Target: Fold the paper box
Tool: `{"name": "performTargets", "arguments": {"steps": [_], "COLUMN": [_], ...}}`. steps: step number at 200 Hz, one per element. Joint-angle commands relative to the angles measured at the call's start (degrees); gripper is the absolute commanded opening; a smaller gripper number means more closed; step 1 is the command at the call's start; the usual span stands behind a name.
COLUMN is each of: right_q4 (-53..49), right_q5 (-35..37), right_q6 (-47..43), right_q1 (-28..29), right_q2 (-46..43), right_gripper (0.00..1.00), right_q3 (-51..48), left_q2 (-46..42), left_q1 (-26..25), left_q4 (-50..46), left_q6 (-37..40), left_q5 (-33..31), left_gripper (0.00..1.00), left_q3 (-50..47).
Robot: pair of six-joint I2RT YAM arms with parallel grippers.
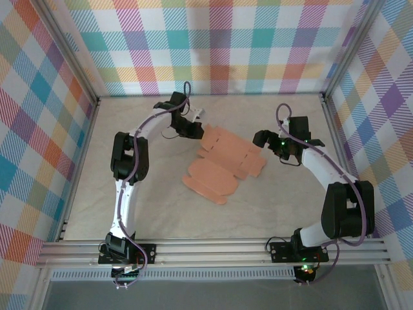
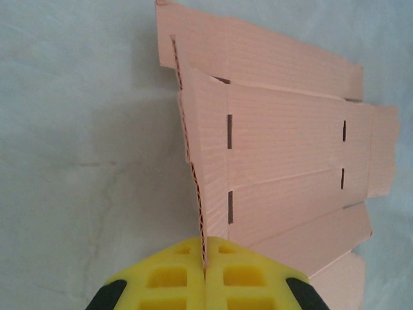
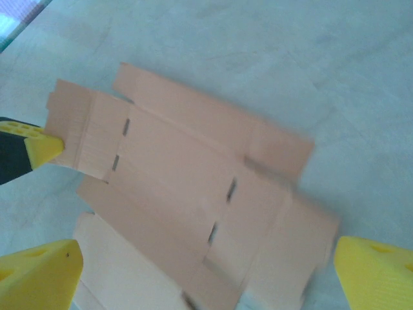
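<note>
Nothing for you to read here: no legible text, label, brand, number or sign. The box (image 2: 284, 148) faces are plain card.

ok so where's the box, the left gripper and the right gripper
box (image 1: 226, 155), top view, middle panel of the sheet
left gripper (image 2: 205, 261), left wrist view, where its shut fingertips pinch a raised flap edge
right gripper (image 1: 259, 138), top view, between its open fingertips
</note>
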Motion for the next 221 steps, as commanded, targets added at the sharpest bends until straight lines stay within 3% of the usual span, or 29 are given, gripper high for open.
{"name": "performTargets", "arguments": {"steps": [1, 49, 84, 131, 161, 182, 221], "right_q4": [0.9, -7.8, -16.6, -20.8, -22.2, -22.3, -18.3], "right_q5": [-6.7, -23.2, -32.9, -35.8, -37.5, -37.8, -33.0], "right_q6": [-12.1, -30.9, -37.0, -41.4, -44.4, -44.8, -41.9], "right_q1": [-0.4, -0.4, -0.2, 1.8, 3.2, 3.5, 3.6], "right_q2": [4.5, 16.7, 25.7, 28.8, 28.9, 28.8, 26.4], "right_gripper": [1.00, 0.92, 0.85, 0.75, 0.56, 0.31, 0.05], "right_q3": [3.7, 16.0, 25.3, 26.4, 25.1, 24.3, 22.3], "left_q2": [-2.8, -8.8, -12.2, -14.4, -14.3, -14.2, -15.0], "left_q1": [-0.8, -0.8, -0.8, -0.8, -0.8, -0.8, -0.9], "left_q4": [-2.8, 1.1, 5.1, 8.9, 9.7, 10.4, 13.3], "left_q6": [15.8, 25.7, 27.6, 27.6, 27.0, 26.1, 23.6], "left_q5": [5.8, 8.1, 9.9, 10.2, 11.0, 10.6, 10.9], "left_gripper": [0.00, 0.00, 0.00, 0.00, 0.00, 0.00, 0.01], "left_q3": [-4.2, -9.9, -13.2, -15.2, -15.1, -15.2, -16.3]}}
